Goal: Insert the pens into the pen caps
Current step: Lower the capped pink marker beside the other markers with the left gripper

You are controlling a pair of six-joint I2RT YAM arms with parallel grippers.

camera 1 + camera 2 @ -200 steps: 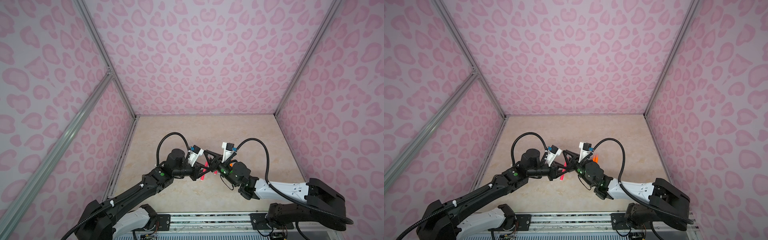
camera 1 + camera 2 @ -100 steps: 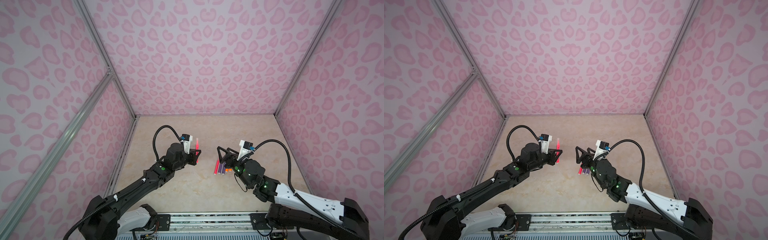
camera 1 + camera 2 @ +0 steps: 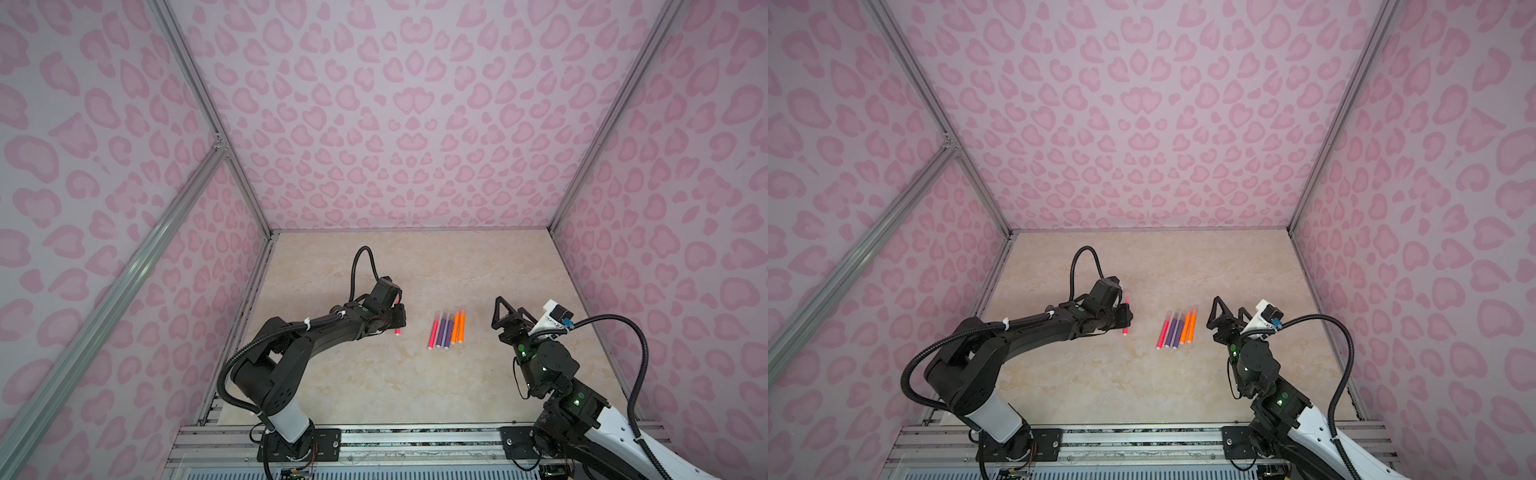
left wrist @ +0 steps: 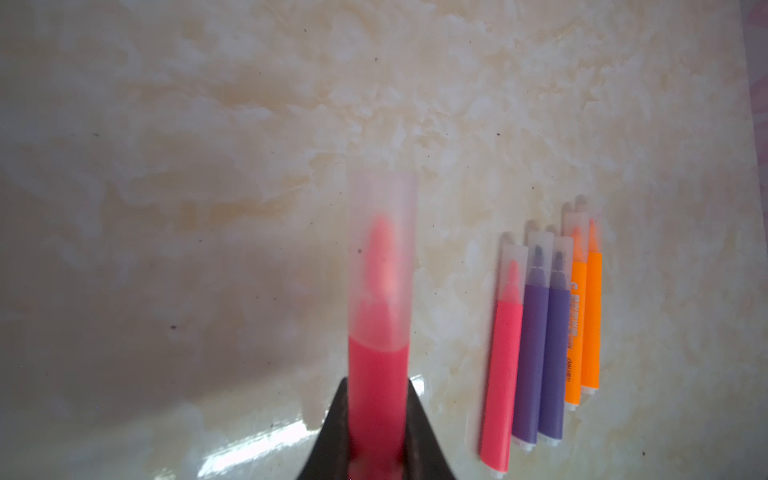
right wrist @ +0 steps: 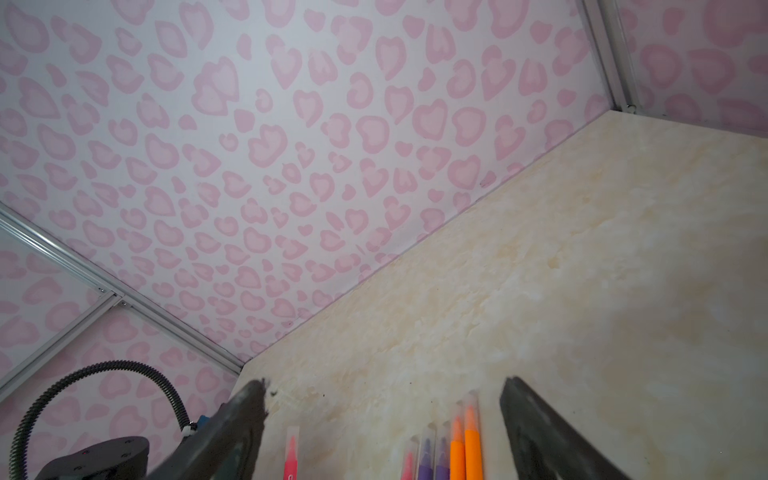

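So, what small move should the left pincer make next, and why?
Probably lower the pink-red marker pen onto the beige table beside the row of five capped pens and open the left pincer: its clear plastic cap already covers the tip, and the right pincer stands open and empty.

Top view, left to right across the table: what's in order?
Held pink pen in the shut left jaws → lying pink pen → first purple pen → second purple pen → first orange pen → second orange pen → open right jaws.
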